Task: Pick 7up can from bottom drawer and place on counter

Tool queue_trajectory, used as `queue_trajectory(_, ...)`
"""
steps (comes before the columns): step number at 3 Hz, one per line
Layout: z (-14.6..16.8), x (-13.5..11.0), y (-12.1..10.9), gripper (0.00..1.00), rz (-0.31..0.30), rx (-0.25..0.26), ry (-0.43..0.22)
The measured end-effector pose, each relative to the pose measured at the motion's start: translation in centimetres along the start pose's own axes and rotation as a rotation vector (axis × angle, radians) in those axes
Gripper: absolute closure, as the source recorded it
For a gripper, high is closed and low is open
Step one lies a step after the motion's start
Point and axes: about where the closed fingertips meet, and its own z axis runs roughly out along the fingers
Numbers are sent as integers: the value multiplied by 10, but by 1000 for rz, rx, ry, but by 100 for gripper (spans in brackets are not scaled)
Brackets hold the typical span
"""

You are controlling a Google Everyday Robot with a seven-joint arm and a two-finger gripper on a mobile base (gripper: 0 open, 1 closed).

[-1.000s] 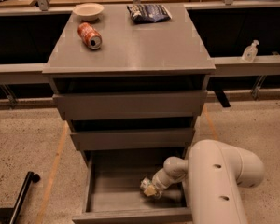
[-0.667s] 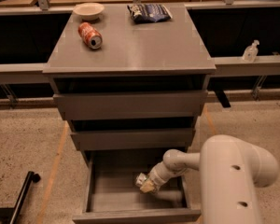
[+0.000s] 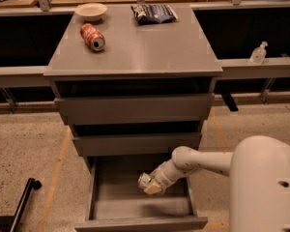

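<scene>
My gripper (image 3: 152, 185) reaches down into the open bottom drawer (image 3: 117, 208), over the middle of its grey floor. It is shut on the 7up can (image 3: 144, 180), whose shiny round end faces left. The can is held tilted, a little above the drawer floor. The can's green side is mostly hidden by the gripper. My white arm (image 3: 198, 161) comes in from the lower right, over the drawer's right wall. The counter (image 3: 150, 50) is the grey top of the cabinet, above the two shut upper drawers.
On the counter a red-orange soda can (image 3: 92, 36) lies on its side at the left, a pale bowl (image 3: 91, 11) sits at the back left and a dark snack bag (image 3: 153, 13) at the back. A sanitizer bottle (image 3: 259, 52) stands on the right ledge. A black pole (image 3: 21, 203) lies on the floor at the left.
My gripper has moved left and up inside the bottom drawer, and the can has gone with it, off the drawer floor. The arm's thick upper part has swung right.
</scene>
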Motion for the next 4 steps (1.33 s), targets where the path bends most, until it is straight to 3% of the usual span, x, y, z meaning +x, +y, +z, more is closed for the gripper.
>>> queue_trajectory(1,-47,-22,18,100,-66,18,-29)
queue_trajectory(2,-124,-54,32,100,-143,85,-55)
queue_trajectory(3,-184,-82,27,100,-197,122,-98)
queue_trajectory(4,-253,-124,13,100,-251,209,-88)
